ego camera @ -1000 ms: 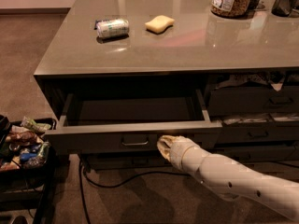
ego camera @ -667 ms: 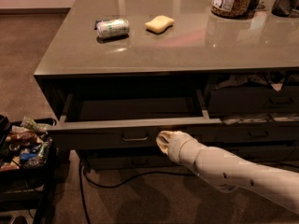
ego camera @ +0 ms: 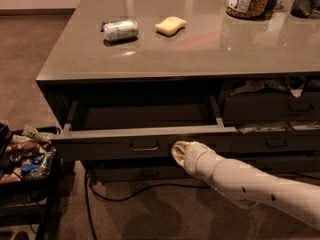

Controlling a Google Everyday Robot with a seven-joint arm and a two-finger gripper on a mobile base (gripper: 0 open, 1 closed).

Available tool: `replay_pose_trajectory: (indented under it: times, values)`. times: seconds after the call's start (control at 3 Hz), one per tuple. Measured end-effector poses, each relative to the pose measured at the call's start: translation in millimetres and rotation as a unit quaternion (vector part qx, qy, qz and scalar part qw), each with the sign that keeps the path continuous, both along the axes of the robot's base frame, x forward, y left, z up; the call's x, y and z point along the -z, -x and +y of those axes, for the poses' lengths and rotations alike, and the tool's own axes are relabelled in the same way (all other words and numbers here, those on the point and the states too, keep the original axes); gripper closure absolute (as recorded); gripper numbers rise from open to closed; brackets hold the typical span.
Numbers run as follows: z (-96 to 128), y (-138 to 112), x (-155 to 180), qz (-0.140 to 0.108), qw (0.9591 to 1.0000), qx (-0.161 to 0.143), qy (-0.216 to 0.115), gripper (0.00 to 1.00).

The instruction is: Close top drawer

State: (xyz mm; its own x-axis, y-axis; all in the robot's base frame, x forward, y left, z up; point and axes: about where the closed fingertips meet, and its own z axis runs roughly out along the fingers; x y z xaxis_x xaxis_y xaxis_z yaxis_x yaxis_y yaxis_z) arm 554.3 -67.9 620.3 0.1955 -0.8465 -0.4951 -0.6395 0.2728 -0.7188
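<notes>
Top drawer [ego camera: 100, 146] is pulled well out toward the near side, its inside dark, front low under the counter [ego camera: 210, 54]. Gripper [ego camera: 181, 151] sits at the drawer front, just right of the central handle [ego camera: 144, 147], apparently touching; the claw is shut. Main risk: the contact is off-centre, so a push from there may skew the drawer and bind it on its rails, leaving it partly open. The tip is low on a flat face, so it could also slide down onto the lower drawer [ego camera: 150, 171]. A hard slam might jolt the counter and roll the can [ego camera: 120, 29] lying on its side beside the sponge [ego camera: 170, 25]. The floor cable [ego camera: 125, 194] runs near the arm and could snag.
</notes>
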Motion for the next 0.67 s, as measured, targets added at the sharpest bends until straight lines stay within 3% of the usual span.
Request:
replay_pose_trajectory:
  times: [0.33, 0.67]
  values:
    - [-25.1, -4.7, 4.2, -0.009, 0.9994, 0.027, 0.02, 1.0]
    - [-36.0, -16.8, 3.6, -0.03, 0.9982, 0.043, 0.031, 1.0]
